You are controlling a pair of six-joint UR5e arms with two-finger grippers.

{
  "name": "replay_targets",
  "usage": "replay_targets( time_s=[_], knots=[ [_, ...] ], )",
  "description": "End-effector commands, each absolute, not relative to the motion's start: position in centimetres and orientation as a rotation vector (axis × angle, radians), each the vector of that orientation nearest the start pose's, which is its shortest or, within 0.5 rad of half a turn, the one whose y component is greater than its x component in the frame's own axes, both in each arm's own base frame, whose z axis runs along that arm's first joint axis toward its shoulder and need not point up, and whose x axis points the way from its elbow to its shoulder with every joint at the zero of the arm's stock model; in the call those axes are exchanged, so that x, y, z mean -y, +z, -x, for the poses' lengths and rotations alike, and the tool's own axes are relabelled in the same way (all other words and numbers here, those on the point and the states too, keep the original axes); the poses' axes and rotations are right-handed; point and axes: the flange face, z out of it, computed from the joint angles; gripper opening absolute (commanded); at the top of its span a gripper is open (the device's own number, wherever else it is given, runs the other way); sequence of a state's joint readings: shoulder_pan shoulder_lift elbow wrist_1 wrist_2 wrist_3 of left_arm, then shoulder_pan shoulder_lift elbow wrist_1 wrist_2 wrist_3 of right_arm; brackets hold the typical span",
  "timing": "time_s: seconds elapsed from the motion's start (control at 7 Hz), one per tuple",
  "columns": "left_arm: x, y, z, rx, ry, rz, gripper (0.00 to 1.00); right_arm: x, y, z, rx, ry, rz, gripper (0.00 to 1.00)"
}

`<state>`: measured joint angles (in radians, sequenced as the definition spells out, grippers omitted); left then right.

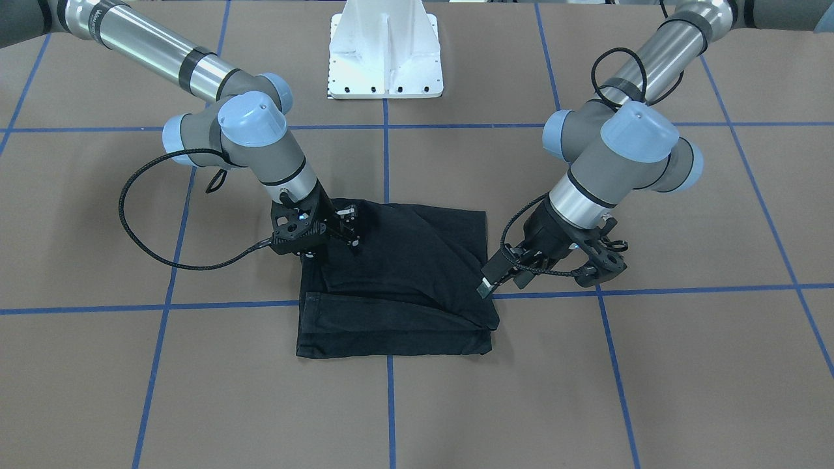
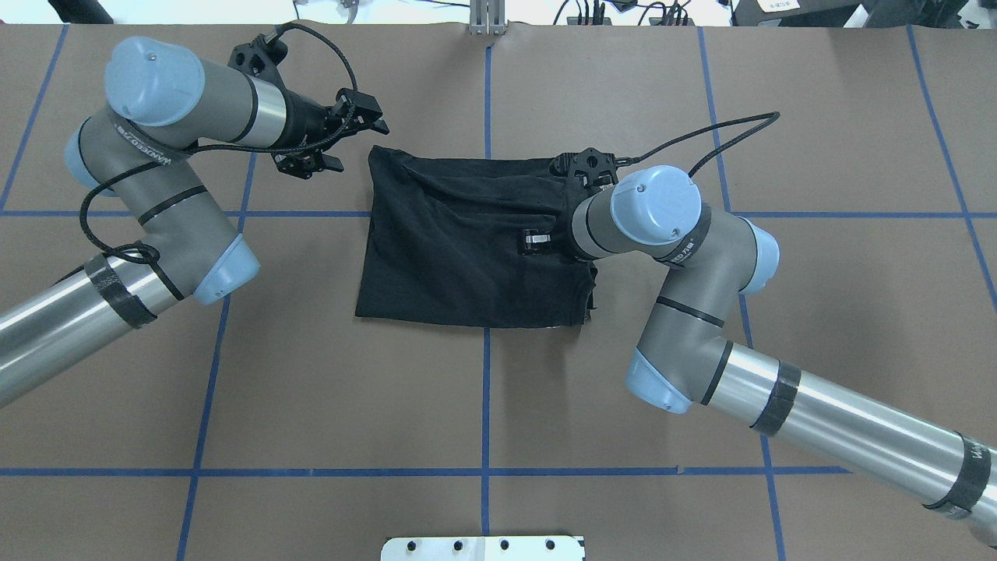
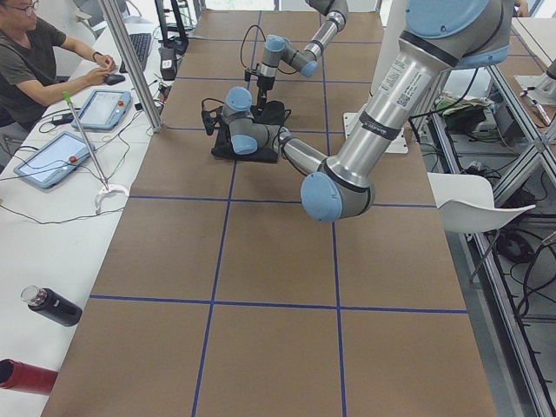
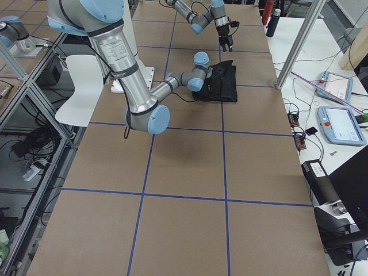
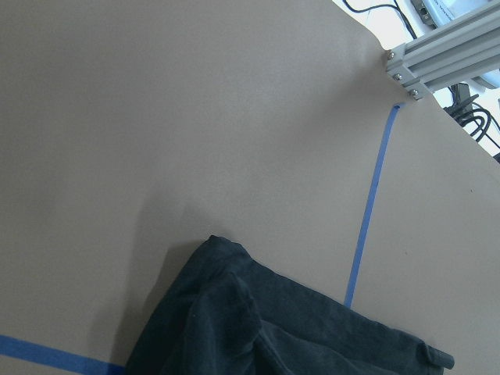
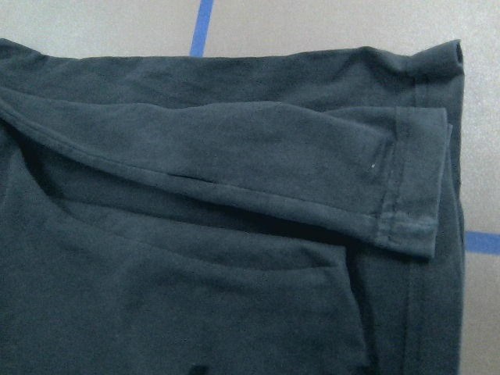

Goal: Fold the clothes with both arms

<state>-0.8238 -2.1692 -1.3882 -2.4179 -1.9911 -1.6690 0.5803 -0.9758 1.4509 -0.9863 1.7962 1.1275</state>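
Left gripper: jaws apart, nothing in them, parked just off the T-shirt's far-left corner, clear of the fabric. T-shirt: folded into a rough black rectangle mid-table, straddling the centre blue tape line, with a sleeve lying across the top layer. Right gripper: over the T-shirt's right part, jaws spread, gripping nothing. Can't tell if it touches the cloth.

Open room on the tabletop all round the shirt, widest toward both ends and the robot-side edge. The right arm hangs over the shirt's robot-right side and blocks it. The left gripper, jaws apart, sits just off the shirt's operator-side left corner. The pedestal is mid robot-side edge, the aluminium post mid operator-side edge.
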Motion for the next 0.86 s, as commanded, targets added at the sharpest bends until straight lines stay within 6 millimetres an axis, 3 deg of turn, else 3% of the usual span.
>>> replay_targets(
  time_s=[0.0, 0.71],
  knots=[
    [58.7, 28.9, -41.8, -1.304, -0.524, -0.103, 1.0, 50.0, 29.9, 53.0, 1.001, -0.005, -0.37, 0.69],
    [58.7, 29.4, -41.7, -1.3, -0.525, -0.102, 1.0, 51.1, 29.3, 54.5, 0.985, -0.009, -0.369, 0.59]
  ],
)
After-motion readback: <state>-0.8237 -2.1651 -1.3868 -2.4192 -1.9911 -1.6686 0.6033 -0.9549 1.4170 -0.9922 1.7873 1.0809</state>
